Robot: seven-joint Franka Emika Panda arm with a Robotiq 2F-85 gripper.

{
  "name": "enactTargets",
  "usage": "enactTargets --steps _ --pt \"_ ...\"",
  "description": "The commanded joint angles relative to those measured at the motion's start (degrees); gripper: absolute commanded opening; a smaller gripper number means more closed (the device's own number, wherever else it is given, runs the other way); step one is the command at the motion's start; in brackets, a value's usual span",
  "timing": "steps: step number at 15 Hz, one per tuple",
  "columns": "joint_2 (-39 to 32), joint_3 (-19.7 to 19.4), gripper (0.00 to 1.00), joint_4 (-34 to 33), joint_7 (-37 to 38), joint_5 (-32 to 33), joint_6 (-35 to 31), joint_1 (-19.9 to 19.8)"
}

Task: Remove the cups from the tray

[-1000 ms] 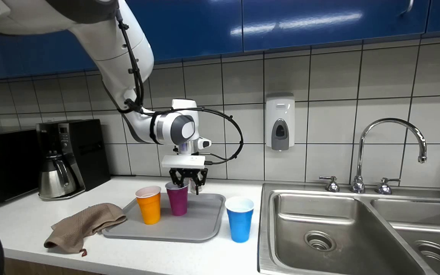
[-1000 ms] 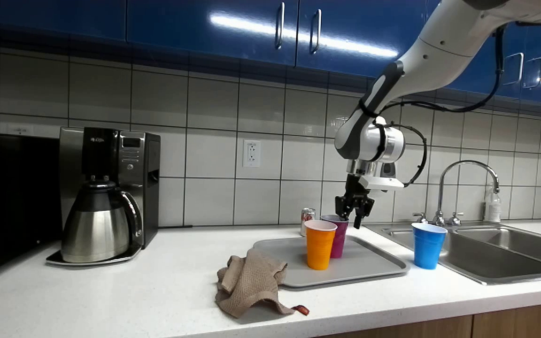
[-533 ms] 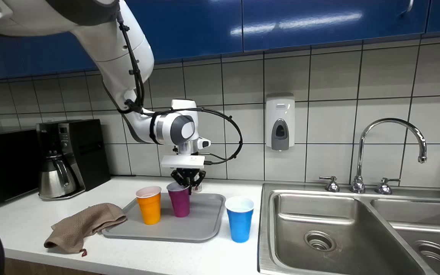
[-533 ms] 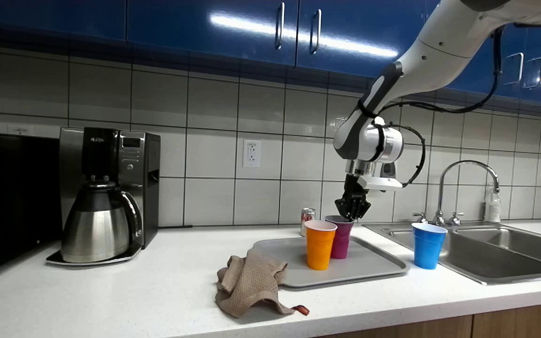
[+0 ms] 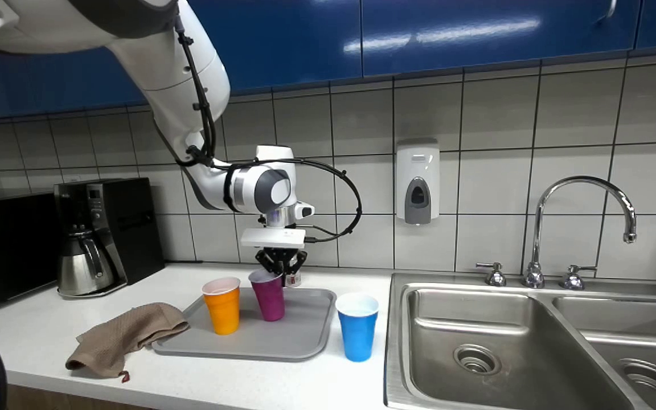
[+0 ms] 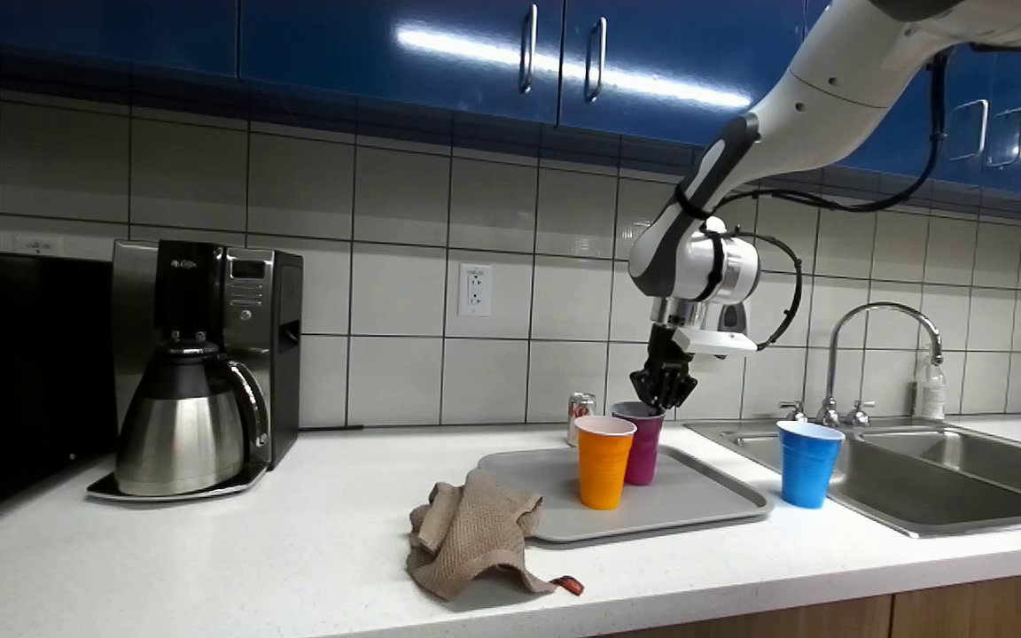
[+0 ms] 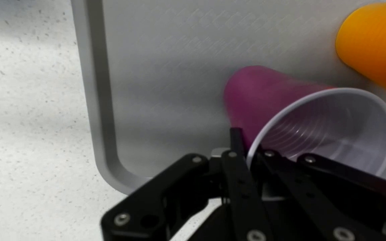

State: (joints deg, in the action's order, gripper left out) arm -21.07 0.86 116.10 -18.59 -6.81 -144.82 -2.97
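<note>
The purple cup [image 5: 271, 302] is above the grey tray [image 5: 299, 344], leaning a little. My gripper [image 7: 249, 147] is shut on the cup's wall at the rim, with one finger inside and one outside in the wrist view. Whether the base of the purple cup [image 6: 646, 456] clears the tray [image 6: 705, 507] cannot be made out. Close beside it, the orange cup [image 6: 604, 470] stands upright on the tray; its lower side [image 7: 377, 40] shows in the wrist view. A blue cup [image 5: 357, 333] stands upright on the counter, off the tray, between tray and sink.
A brown cloth [image 6: 475, 536] lies against the tray's edge, with a small red item [image 6: 569, 585] by it. Behind the tray stands a can [image 6: 580, 412]. The steel sink [image 5: 393, 341] borders the counter on one side, a coffee maker [image 6: 200, 381] on the other.
My gripper was open at the purple cup's rim one second ago and has shut on it. The cup shifted slightly towards the sink, tilted, and rose a little in the last half second.
</note>
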Motion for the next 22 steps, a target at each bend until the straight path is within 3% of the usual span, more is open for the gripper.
enactTargets --steps 1,12,22 --pt "2.2 1.7 0.01 0.0 -1.2 -2.2 1.1 -2.5" --pt "8.0 0.4 0.01 2.1 -1.7 -4.9 0.8 -4.4" --pt "5.5 -2.8 0.01 -0.5 -1.2 -4.0 0.6 -6.6"
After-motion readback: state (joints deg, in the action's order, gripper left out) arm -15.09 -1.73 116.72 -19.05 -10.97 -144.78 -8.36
